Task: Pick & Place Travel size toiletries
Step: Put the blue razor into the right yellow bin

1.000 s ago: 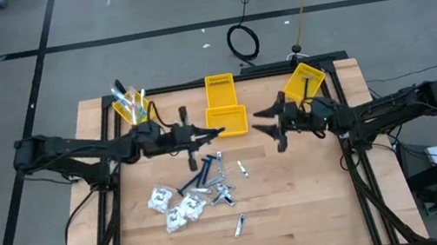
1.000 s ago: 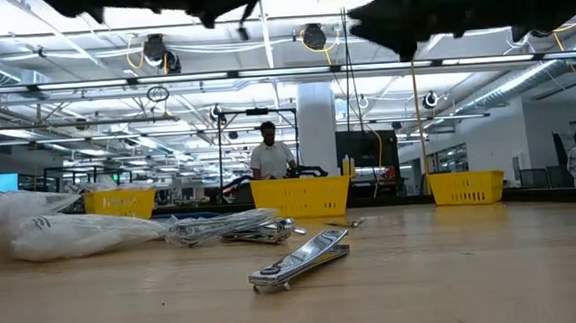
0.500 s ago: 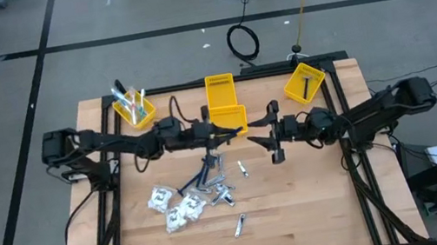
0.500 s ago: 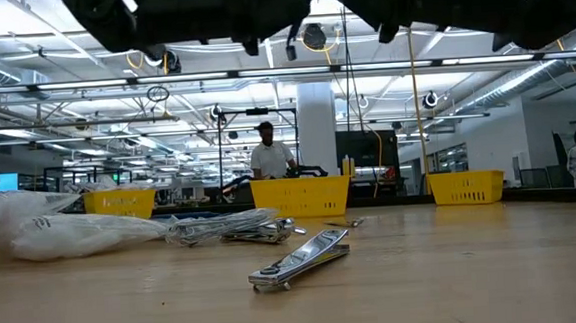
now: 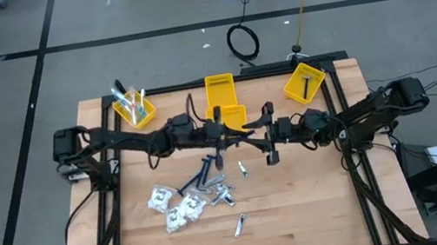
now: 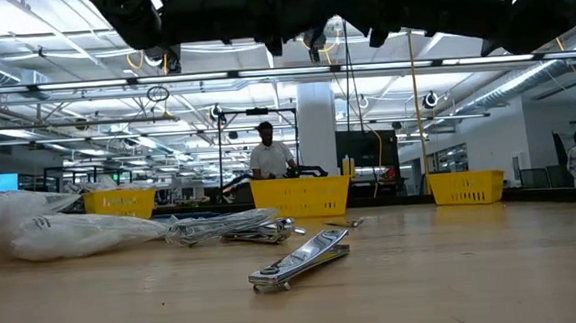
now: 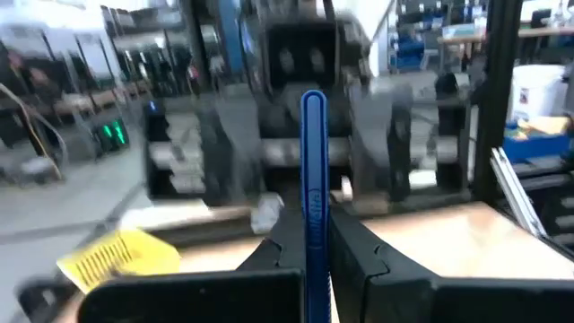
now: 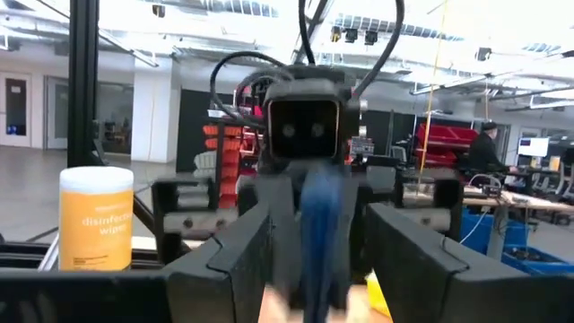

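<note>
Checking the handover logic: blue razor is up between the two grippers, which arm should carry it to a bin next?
Right, probably. The left gripper is shut on the blue razor, presenting it toward the right gripper, which is open and facing it. The razor bin sits on the right arm's side.

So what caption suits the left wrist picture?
Left gripper holds a slim dark blue razor upright before the facing right gripper.

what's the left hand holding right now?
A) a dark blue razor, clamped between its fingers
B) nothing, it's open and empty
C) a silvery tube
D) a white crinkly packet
A. In the left wrist view the left hand is shut on a thin dark blue razor that stands up between its fingers, pointing at the right hand facing it above the table's middle.
</note>
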`<state>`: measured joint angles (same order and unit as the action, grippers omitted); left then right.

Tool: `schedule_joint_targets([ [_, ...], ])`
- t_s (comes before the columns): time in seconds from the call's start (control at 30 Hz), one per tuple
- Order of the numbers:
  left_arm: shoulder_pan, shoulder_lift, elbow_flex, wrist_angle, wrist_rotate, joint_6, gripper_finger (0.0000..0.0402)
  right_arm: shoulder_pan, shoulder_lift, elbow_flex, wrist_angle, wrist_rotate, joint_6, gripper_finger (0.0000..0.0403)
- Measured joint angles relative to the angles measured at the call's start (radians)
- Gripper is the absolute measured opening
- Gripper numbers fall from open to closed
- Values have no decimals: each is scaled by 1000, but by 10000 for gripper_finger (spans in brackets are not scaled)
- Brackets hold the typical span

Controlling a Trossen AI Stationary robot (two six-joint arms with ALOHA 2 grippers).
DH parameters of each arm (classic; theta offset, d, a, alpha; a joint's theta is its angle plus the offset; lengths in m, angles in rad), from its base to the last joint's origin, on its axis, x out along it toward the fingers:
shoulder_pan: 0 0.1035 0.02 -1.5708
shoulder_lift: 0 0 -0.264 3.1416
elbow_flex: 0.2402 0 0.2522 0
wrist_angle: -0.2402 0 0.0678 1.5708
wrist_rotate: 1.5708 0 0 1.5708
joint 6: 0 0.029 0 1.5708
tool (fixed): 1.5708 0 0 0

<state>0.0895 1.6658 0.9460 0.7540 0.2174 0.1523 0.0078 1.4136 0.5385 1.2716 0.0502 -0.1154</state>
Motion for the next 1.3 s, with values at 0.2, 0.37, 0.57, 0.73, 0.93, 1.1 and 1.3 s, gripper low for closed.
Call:
schedule_joint_targets([
  [0.2,1,-37,0,-32,-35,33,11,-1,0,0,-5,0,-10,169],
  [0.37,2,-46,0,-76,-33,29,10,-1,0,0,-5,1,-14,169],
  [0.57,2,-46,-1,-91,-34,25,12,0,0,0,-5,0,-29,169],
  [0.73,2,-45,-1,-93,-35,29,9,0,0,0,-5,0,-29,147],
  [0.93,1,-45,-1,-101,-34,28,12,-1,0,0,-5,1,-47,59],
  [1.1,1,-45,-1,-102,-34,27,12,-1,-1,0,-9,2,-67,22],
  [1.3,0,-45,-1,-113,-54,-24,58,-6,-1,0,-28,3,-59,23],
])
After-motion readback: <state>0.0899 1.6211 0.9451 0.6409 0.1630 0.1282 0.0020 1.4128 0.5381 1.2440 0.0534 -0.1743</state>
